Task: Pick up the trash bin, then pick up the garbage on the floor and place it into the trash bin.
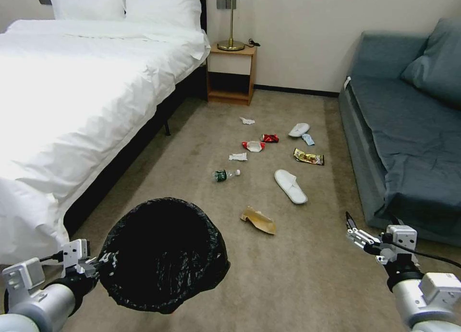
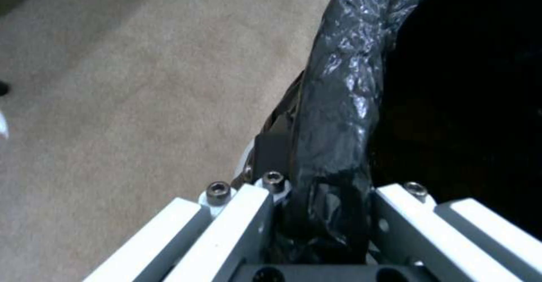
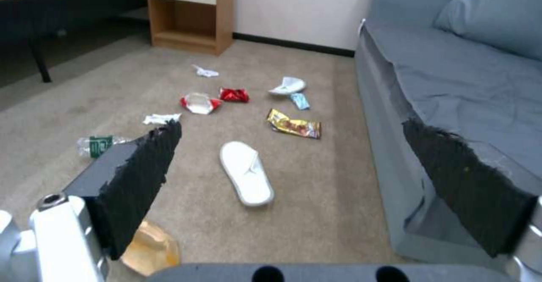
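Clamping trash bin (image 1: 163, 255) rim, left tool (image 2: 316, 214); right tool (image 3: 316, 155) wide, garbage (image 1: 290, 185) ahead on carpet.

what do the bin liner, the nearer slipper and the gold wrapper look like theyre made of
Bin liner: thin glossy black plastic film; it crinkles and catches highlights where the left gripper clamps the rim.
Nearer slipper: probably soft white fabric or foam; matte, flat sole.
Gold wrapper: likely metallised foil; shiny and creased.

Head view high, looking down over carpet (image 1: 307, 274), right wrist low, sharing litter
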Available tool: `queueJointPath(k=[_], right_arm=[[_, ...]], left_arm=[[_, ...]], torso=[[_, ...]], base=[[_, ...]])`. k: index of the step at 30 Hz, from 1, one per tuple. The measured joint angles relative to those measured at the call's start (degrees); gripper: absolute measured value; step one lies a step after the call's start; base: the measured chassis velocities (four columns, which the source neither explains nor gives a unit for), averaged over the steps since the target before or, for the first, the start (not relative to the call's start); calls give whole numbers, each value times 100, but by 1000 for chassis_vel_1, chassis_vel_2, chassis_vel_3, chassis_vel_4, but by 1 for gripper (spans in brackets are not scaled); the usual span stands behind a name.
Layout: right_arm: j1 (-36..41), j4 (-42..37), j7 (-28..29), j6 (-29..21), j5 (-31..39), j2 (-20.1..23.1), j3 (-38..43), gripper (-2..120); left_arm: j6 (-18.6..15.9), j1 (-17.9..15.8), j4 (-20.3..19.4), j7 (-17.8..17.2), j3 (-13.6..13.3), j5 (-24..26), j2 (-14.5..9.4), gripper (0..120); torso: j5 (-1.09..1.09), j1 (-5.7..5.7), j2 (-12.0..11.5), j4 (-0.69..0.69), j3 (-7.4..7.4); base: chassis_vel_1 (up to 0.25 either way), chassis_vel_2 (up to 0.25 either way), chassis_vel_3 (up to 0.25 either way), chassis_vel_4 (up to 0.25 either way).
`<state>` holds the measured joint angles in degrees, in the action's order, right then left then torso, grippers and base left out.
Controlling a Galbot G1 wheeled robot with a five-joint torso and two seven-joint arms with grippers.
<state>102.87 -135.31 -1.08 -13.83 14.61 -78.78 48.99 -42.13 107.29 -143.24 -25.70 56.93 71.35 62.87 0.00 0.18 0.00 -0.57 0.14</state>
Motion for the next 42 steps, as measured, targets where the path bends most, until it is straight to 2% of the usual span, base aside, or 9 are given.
queueJointPath(k=[32,38,39,40,42], right_arm=[[-15,136,-20,18,6,65,-50,100],[-41,267,-67,35,155,269,-69,100],[-68,335,-112,79,241,375,-69,100],[-68,335,-112,79,241,375,-69,100],[-114,451,-221,132,467,611,-62,100]], left_arm=[[0,-75,0,-13,-115,-41,-53,3],[0,-210,0,-14,-52,35,-275,3],[0,-298,0,-128,-32,208,-396,3],[0,-298,0,-128,-32,208,-396,3],[1,-513,-1,-482,-65,585,-549,3]], torso=[[0,0,0,1,0],[0,1,0,0,1],[1,1,0,0,1],[1,1,0,0,1],[0,0,0,-1,0]], base=[[-91,121,126,-89],[-85,84,82,-81],[0,0,0,0],[0,0,0,0],[0,0,0,0]])
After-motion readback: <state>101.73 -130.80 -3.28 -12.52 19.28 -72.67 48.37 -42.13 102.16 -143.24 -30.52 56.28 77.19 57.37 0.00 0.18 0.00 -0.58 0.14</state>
